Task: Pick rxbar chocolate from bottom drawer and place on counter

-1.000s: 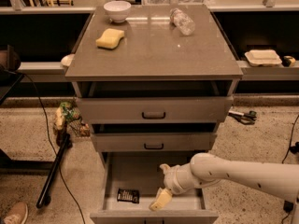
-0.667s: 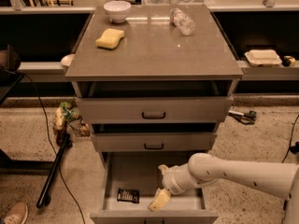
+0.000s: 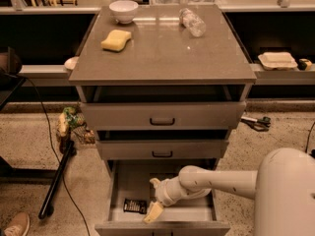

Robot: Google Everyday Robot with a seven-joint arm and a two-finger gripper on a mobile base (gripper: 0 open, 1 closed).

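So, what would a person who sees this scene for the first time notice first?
First, the white robot arm stretched down into the open bottom drawer, with its gripper open close beside the black rxbar chocolate on the drawer floor. Next comes the counter above, which carries a yellow sponge, a white bowl and a clear bottle lying on its side.

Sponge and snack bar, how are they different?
The sponge is yellow and thick; the snack bar is black and thin. The sponge lies on the counter; the snack bar lies in the bottom drawer, beside the robot's open hand. Both lie flat; neither is held.
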